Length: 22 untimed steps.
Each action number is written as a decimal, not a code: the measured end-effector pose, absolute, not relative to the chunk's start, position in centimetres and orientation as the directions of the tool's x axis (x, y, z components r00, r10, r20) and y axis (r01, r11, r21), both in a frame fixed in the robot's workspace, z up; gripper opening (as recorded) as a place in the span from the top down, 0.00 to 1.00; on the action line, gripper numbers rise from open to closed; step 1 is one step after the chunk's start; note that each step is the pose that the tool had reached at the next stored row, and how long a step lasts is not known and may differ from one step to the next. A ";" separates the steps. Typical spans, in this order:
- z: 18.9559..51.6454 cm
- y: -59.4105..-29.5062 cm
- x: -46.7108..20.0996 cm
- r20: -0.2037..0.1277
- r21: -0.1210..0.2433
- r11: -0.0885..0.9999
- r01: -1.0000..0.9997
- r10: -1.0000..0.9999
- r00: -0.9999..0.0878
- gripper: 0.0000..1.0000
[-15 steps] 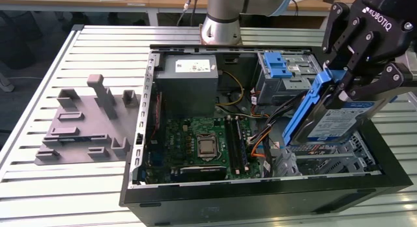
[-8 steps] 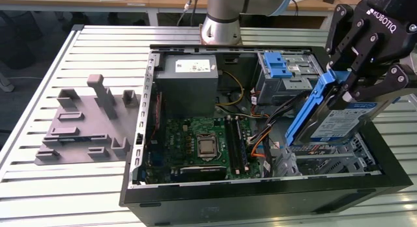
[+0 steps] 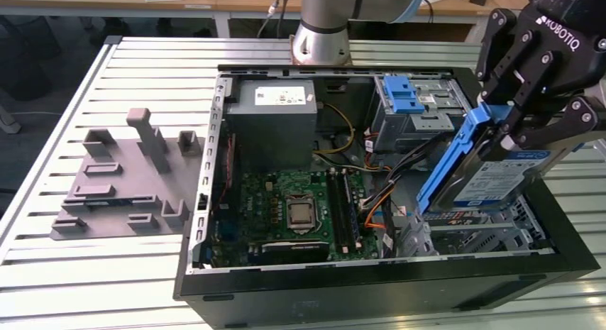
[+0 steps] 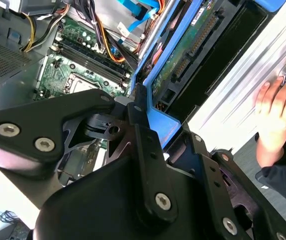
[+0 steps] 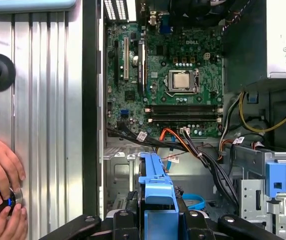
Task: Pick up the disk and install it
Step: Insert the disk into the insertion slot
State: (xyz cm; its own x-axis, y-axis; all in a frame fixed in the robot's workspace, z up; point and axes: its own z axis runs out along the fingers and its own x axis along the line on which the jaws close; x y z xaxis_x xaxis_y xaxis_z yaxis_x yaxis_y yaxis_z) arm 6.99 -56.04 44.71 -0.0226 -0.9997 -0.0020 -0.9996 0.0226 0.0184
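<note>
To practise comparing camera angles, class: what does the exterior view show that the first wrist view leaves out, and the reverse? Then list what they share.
Exterior view's extras: a grey fixture plate on the slatted table at the exterior view's left, and the label face of the disk, held tilted by the end effector over the open case.
First wrist view's extras: a person's hands beside the case.
Shared: the green motherboard, the grey power supply box and the disk's blue carrier frame.
</note>
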 end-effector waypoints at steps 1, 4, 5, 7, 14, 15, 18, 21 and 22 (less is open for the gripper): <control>44.7 -56.1 7.0 -0.002 0.018 0.023 -1.000 -1.000 -0.023 0.64; 44.6 -56.1 7.1 -0.002 0.018 0.022 -1.000 -1.000 -0.022 0.64; 44.5 -56.1 7.1 -0.002 0.018 0.022 -1.000 -1.000 -0.022 0.64; 44.5 -56.2 7.2 -0.002 0.018 0.022 -1.000 -1.000 -0.022 0.64; 44.3 -56.3 7.6 -0.002 0.018 0.022 -1.000 -1.000 -0.022 0.64; 44.2 -56.3 7.6 -0.002 0.018 0.022 -1.000 -1.000 -0.022 0.64; 44.1 -56.4 7.7 -0.002 0.018 0.022 -1.000 -1.000 -0.022 0.64; 44.0 -56.4 7.7 -0.002 0.018 0.022 -1.000 -1.000 -0.022 0.64; 44.0 -56.4 7.7 -0.002 0.018 0.021 -1.000 -1.000 -0.022 0.64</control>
